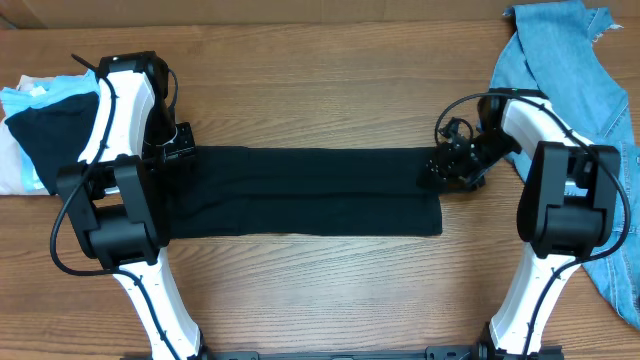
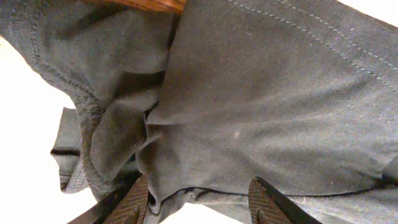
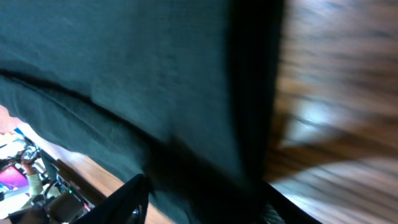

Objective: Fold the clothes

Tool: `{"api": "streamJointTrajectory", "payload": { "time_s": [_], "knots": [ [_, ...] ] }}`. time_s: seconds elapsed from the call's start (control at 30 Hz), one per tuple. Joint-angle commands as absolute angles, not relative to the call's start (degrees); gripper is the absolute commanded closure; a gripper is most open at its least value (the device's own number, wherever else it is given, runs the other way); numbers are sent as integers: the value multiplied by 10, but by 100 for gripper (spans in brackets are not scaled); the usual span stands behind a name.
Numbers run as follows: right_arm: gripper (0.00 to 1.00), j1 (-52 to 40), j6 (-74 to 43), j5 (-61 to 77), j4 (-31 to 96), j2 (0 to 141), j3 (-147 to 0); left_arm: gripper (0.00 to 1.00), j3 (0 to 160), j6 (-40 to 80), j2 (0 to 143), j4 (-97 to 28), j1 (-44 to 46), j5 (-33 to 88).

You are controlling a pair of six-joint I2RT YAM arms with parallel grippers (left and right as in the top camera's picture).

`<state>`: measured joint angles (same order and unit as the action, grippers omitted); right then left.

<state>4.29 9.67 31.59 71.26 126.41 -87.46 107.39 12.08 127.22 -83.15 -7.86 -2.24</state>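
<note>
A black garment [image 1: 300, 190] lies in a long flat strip across the middle of the wooden table. My left gripper [image 1: 182, 150] is at its left end, at the far corner. In the left wrist view, my left gripper [image 2: 199, 205] has its fingers about half open, with bunched dark fabric [image 2: 261, 93] and a hem edge between them. My right gripper [image 1: 447, 168] is at the strip's right end, near the far corner. In the blurred right wrist view, my right gripper [image 3: 202, 199] also has its fingers about half open over the dark cloth [image 3: 124, 74].
A blue denim garment [image 1: 570, 60] lies at the far right, running down the right edge behind the right arm. A pile of white, light blue and dark clothes [image 1: 30, 130] sits at the far left. Bare wood [image 1: 320, 90] shows around the strip.
</note>
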Motion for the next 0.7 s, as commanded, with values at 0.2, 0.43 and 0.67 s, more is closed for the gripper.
{"api": "streamJointTrajectory", "payload": {
  "time_s": [0.2,0.43,0.67],
  "knots": [
    [95,23,57,296,675,1278,-855,47,1085,133,1277,-836,-74,-29],
    [96,62,0,160,689,1274,-881,51,1085,133,1276,-846,-74,-29],
    [96,134,-14,74,740,1237,-967,51,1085,133,1273,-851,-70,-29]
  ]
}}
